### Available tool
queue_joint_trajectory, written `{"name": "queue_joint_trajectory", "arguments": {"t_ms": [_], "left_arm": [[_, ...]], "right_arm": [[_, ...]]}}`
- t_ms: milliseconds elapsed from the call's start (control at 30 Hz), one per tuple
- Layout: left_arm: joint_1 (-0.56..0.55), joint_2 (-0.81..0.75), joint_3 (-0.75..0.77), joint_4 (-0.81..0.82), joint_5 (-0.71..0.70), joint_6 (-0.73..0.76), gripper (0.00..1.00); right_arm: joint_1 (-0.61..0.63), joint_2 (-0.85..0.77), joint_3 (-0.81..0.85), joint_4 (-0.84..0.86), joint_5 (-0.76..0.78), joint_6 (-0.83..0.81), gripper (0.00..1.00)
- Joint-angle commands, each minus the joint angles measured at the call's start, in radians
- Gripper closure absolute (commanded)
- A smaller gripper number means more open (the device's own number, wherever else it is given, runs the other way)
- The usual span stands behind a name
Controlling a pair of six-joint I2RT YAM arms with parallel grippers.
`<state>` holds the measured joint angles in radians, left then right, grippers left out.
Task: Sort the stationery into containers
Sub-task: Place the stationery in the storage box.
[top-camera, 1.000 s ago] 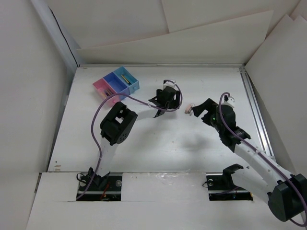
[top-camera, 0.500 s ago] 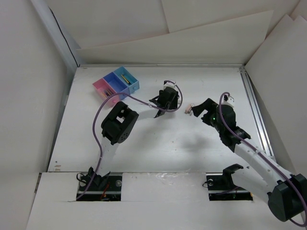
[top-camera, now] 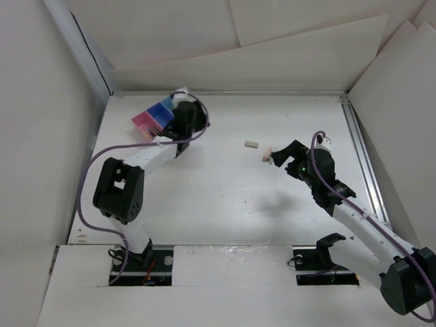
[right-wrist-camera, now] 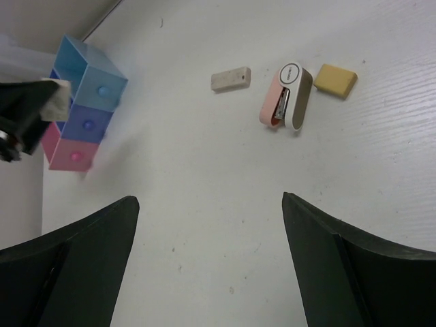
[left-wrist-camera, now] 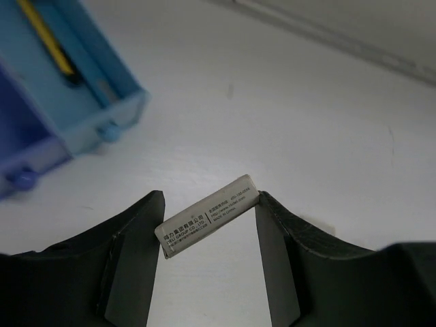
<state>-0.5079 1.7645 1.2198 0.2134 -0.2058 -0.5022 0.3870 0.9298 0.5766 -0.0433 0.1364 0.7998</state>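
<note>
The left claw (left-wrist-camera: 210, 225) is closed narrow on a small white sleeved eraser (left-wrist-camera: 208, 214). It pinches the block by its two short ends, so the block bridges the gap on a slight tilt. The eraser is a plain rectangular bar in a paper wrapper with fine print. I judge it very light and a little springy, and the wrapper is likely slicker than bare rubber. Held end to end it could swivel or pop out, so a grip across the long flat sides would be steadier. Dropping it should do it no harm.

Just beyond the fingers in the left wrist view lies the light-blue box (left-wrist-camera: 102, 95), smooth moulded plastic with a round stud on its front wall. A yellow pencil (left-wrist-camera: 44, 34) lies inside it. The purple-blue box (left-wrist-camera: 20, 139) adjoins it. From above, the left claw (top-camera: 184, 114) hangs at the blue end of the containers (top-camera: 151, 121), over or just beside it. The eraser looks near its drop but is not yet in a box.

The right claw (right-wrist-camera: 210, 201) is spread wide and holds nothing, hovering above the matt white desk (top-camera: 225, 197). Below it lie a beige eraser (right-wrist-camera: 230, 79), a pink-and-white piece like a small stapler (right-wrist-camera: 287, 95) and a tan eraser (right-wrist-camera: 335, 80). All three are loose and near one another. The pink box (right-wrist-camera: 68, 155) ends the row well to their left.
</note>
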Motion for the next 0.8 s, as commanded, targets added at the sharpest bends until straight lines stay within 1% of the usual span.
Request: {"name": "queue_joint_trajectory", "arguments": {"t_ms": [0,100,133,233,300,400,467,633,667,767], "left_arm": [[0.150,-0.085,-0.063,0.061,-0.006,-0.085,0.65],[0.213,-0.094,-0.072,0.083,-0.041,-0.094,0.65],[0.254,-0.094,-0.072,0.083,-0.041,-0.104,0.65],[0.321,-0.051,-0.049,0.083,-0.029,-0.114,0.64],[0.321,-0.027,-0.019,0.083,-0.029,-0.108,0.62],[0.321,0.058,0.091,0.014,-0.038,-0.099,0.61],[0.321,0.078,0.115,0.001,-0.053,-0.099,0.61],[0.321,0.098,0.129,-0.029,-0.115,-0.113,0.61],[0.321,0.098,0.129,-0.029,-0.115,-0.125,0.59],[0.321,0.086,0.106,-0.029,-0.139,-0.125,0.59]], "right_arm": [[-0.004,-0.006,0.003,0.051,-0.034,-0.017,0.08],[-0.004,0.003,0.003,0.051,-0.043,-0.017,0.08],[-0.004,0.003,0.003,0.051,-0.055,-0.027,0.08],[-0.004,0.012,0.003,0.060,-0.055,-0.027,0.08],[-0.004,0.012,0.003,0.060,-0.064,-0.027,0.08],[0.006,0.012,0.012,0.060,-0.064,-0.027,0.08],[0.006,0.012,0.012,0.060,-0.064,-0.027,0.08],[0.006,0.012,0.012,0.060,-0.055,-0.036,0.08],[0.006,0.012,0.012,0.060,-0.055,-0.036,0.08],[0.006,0.021,0.012,0.060,-0.055,-0.036,0.08]]}}
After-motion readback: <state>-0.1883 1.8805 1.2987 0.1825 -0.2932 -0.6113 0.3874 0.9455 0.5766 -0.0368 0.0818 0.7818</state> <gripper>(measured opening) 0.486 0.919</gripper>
